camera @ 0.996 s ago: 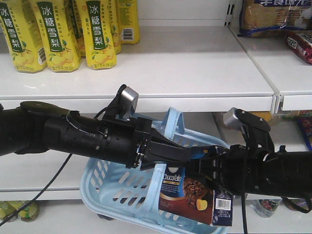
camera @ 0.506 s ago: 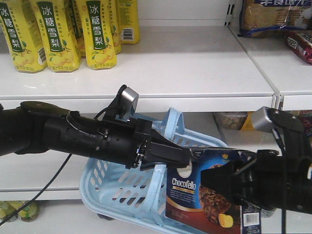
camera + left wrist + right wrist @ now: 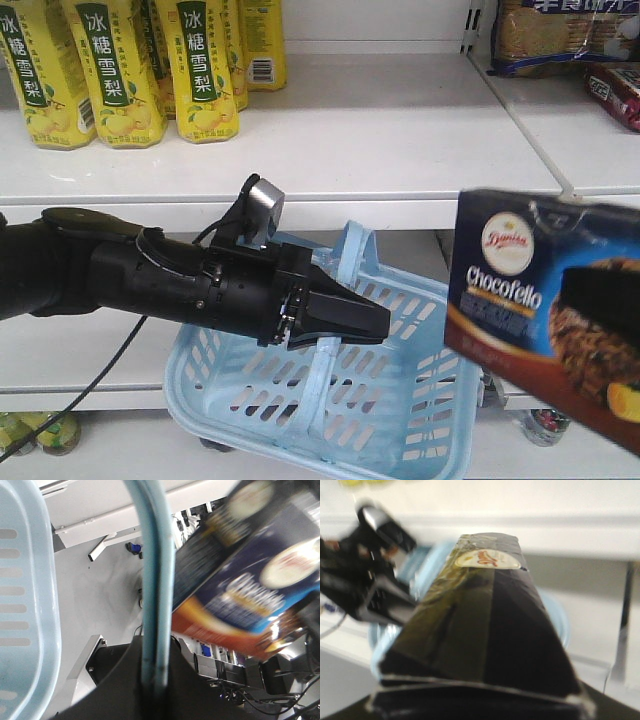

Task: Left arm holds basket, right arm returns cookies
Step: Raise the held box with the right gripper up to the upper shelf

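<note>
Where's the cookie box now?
Front view, far right: the cookie box hangs clear of the basket, at its right side, near the white shelf edge.

One basket (image 3: 400, 400) out there, one handle (image 3: 358, 250) on it. One cookie box (image 3: 540, 300), front right. One left arm (image 3: 150, 280) showing. Top shelf (image 3: 400, 140): six yellow cartons (image 3: 205, 70) countable, one cracker pack (image 3: 550, 35), one red pack (image 3: 615, 90).

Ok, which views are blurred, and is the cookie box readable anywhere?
Front view: sharp, cookie box close to the lens, cropped at the right edge, lettering readable. Left wrist view: box smeared, basket handle soft. Right wrist view: blurred throughout, box top dark.
</note>
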`<state>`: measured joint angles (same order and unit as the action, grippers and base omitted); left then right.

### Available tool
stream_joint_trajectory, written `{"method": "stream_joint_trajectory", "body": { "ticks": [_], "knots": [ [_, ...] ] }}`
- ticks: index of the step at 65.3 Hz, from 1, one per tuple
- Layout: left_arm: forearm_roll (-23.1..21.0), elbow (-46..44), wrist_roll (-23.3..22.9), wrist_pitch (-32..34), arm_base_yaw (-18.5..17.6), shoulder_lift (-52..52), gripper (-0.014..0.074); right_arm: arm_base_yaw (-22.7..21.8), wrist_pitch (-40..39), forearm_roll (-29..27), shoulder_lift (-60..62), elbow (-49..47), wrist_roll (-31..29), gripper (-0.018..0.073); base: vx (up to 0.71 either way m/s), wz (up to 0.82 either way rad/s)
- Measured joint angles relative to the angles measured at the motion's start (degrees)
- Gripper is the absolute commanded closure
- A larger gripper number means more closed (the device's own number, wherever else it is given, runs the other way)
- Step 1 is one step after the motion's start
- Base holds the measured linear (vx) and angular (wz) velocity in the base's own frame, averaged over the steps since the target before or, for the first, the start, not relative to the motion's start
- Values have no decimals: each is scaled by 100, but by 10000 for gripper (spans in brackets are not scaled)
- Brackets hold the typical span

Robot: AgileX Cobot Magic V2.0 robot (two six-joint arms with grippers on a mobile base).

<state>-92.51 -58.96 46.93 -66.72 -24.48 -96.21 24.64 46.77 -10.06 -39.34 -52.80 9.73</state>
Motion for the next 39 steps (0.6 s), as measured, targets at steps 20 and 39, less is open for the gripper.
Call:
{"method": "stream_joint_trajectory", "body": {
  "ticks": [20, 39],
  "knots": [
    [0, 0, 0, 0, 0, 0, 602, 0, -1174, 1262, -870, -597, 792, 413, 0, 0],
    [0, 0, 6, 0, 0, 0, 602, -340, -2426, 1933, -2497, -1008, 1610, 410, 0, 0]
  ]
}}
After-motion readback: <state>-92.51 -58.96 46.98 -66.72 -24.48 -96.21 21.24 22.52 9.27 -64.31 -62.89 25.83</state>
